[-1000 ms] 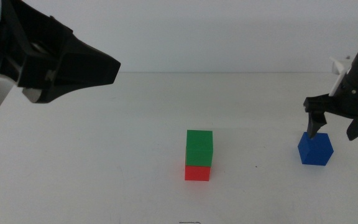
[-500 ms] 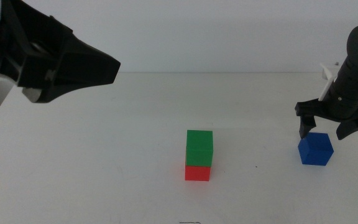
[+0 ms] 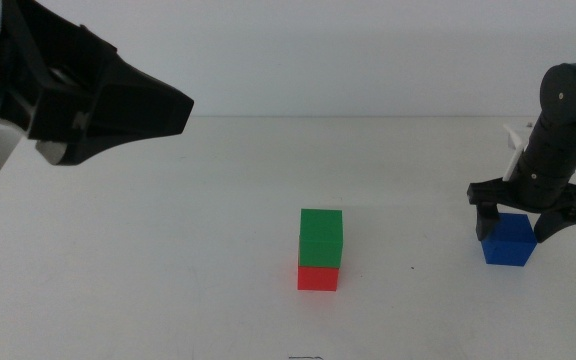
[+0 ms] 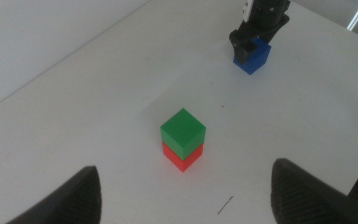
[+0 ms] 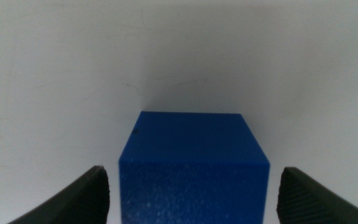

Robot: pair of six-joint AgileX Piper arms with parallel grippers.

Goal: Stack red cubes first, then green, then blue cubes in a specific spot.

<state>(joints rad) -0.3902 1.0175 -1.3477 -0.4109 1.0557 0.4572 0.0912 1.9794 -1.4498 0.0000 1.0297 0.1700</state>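
Our right gripper [image 3: 512, 226] hangs open around the blue cube [image 3: 509, 242], while the green cube [image 3: 321, 236] sits on the red cube [image 3: 317, 277].

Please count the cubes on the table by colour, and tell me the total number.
Red cube: 1
Green cube: 1
Blue cube: 1
Total: 3 cubes
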